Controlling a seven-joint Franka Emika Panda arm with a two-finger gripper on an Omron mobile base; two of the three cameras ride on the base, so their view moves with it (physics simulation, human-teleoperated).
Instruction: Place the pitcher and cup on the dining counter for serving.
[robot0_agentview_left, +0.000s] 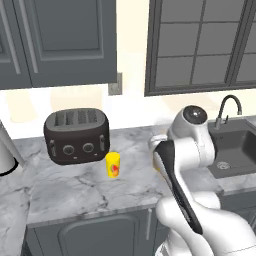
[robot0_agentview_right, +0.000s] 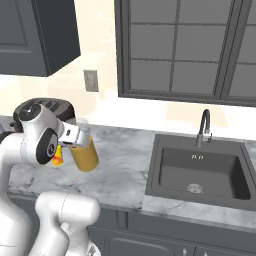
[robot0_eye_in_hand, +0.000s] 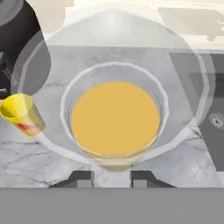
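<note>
My gripper (robot0_agentview_right: 76, 137) is shut on the rim of the pitcher (robot0_agentview_right: 85, 155), a clear vessel with orange inside. The pitcher hangs tilted just above the marble counter (robot0_agentview_right: 120, 160). In the hand view I look straight down into the pitcher (robot0_eye_in_hand: 114, 119), with my gripper (robot0_eye_in_hand: 112, 178) at its near rim. The small yellow cup (robot0_agentview_left: 113, 164) with a red mark stands on the counter in front of the toaster, left of the pitcher. The cup (robot0_eye_in_hand: 22, 114) shows through the glass wall, and the cup (robot0_agentview_right: 57, 156) is partly hidden behind my arm. The dining counter is out of view.
A black toaster (robot0_agentview_left: 76, 136) stands at the back left of the counter. A dark sink (robot0_agentview_right: 200, 170) with a black faucet (robot0_agentview_right: 204, 127) lies to the right. A window and dark upper cabinets (robot0_agentview_left: 60, 40) hang above. A white rounded object (robot0_agentview_left: 5, 150) sits at the far left.
</note>
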